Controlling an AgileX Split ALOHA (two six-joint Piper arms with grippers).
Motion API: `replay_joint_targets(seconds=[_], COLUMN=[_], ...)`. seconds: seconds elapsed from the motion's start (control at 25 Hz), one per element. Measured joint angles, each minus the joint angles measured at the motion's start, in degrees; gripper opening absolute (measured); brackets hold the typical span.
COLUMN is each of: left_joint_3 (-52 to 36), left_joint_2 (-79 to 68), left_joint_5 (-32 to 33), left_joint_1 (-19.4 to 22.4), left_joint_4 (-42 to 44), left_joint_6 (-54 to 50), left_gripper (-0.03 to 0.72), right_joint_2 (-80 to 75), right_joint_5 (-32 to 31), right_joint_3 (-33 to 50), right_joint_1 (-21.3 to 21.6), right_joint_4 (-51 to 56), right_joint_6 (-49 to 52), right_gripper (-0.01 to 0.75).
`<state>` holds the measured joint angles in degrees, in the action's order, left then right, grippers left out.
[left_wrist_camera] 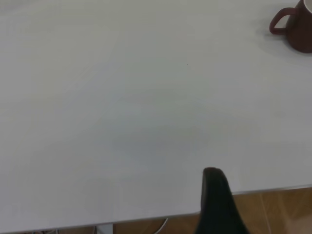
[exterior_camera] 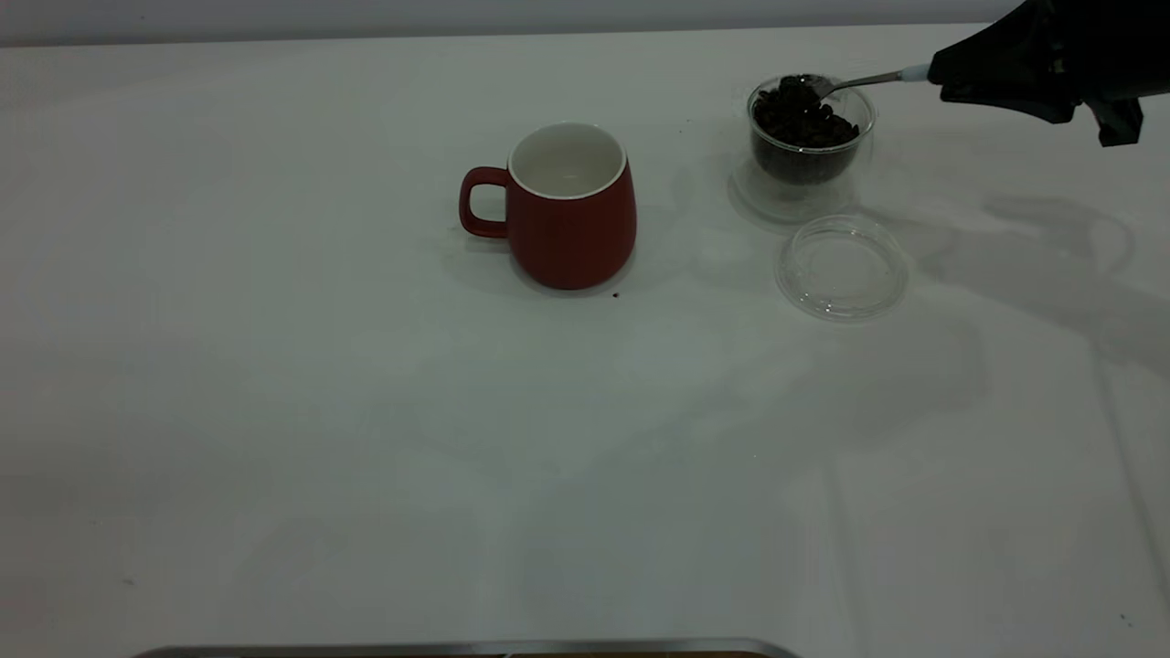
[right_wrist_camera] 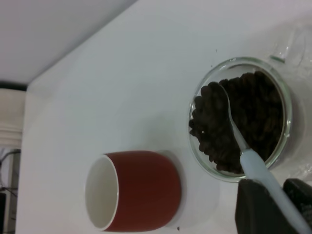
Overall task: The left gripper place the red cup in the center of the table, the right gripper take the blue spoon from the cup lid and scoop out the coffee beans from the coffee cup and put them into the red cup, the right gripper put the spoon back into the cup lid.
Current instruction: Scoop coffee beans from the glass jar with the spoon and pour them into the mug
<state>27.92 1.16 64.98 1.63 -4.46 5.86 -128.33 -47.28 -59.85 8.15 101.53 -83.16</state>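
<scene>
Right pincer (exterior_camera: 941,78) (partly cropped) dips blue spoon (exterior_camera: 864,82) into coffee beans (exterior_camera: 804,114).

White tabletop (exterior_camera: 366,439) fills the scene — pale wall (exterior_camera: 457,16) along its far edge; brown wooden floor (left_wrist_camera: 278,207) shows beyond its near edge.
</scene>
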Motion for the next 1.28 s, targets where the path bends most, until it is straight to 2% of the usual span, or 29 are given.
replay_joint_targets(seconds=[0.44,1.04,1.28], left_joint_3=[0.0,0.0,0.0], left_joint_2=[0.0,0.0,0.0], left_joint_5=[0.0,0.0,0.0], left_joint_1=[0.0,0.0,0.0], left_joint_4=[0.0,0.0,0.0], left_joint_6=[0.0,0.0,0.0], left_gripper=[0.533,0.533,0.533], right_joint_2=[-0.84,-3.9,-3.9], right_joint_5=[-3.1,-16.21,-17.54], right_joint_3=[-0.05,-0.11,-0.11], right_joint_1=[0.9,0.9,0.74], right_joint_4=[-0.06,-0.06,-0.06], right_joint_6=[3.11,6.71,6.98], right_gripper=[0.109,0.107,0.107])
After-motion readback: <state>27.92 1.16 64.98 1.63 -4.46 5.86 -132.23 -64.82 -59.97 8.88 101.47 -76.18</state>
